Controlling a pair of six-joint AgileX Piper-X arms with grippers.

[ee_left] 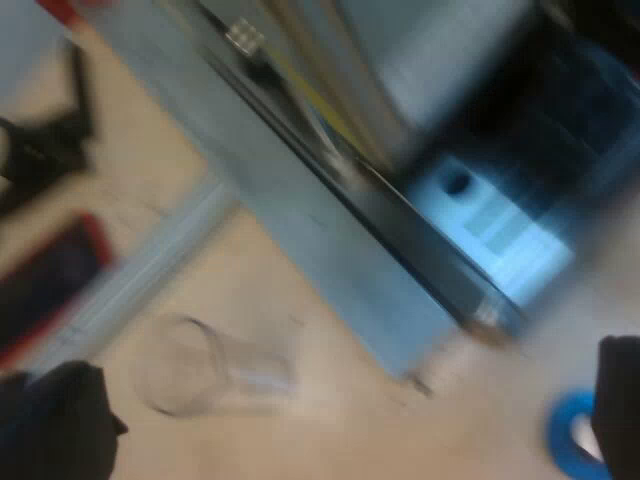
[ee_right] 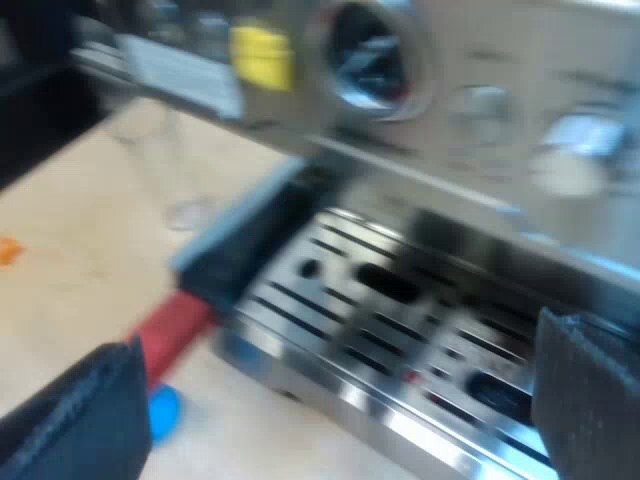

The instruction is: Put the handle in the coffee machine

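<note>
Pale wooden table (ee_left: 140,170) lies under both arms; my left gripper (ee_left: 340,430) tips down over it, fingers wide apart, holding nothing; a clear measuring glass (ee_left: 195,365) sits just ahead of one finger. My right gripper (ee_right: 330,410) faces the shiny silver espresso machine (ee_right: 480,110), fingers wide apart and empty; the dark handle with the red end (ee_right: 175,325) sticks out beside the slotted metal drip tray (ee_right: 400,330), just ahead of one finger, not touching it.
</note>
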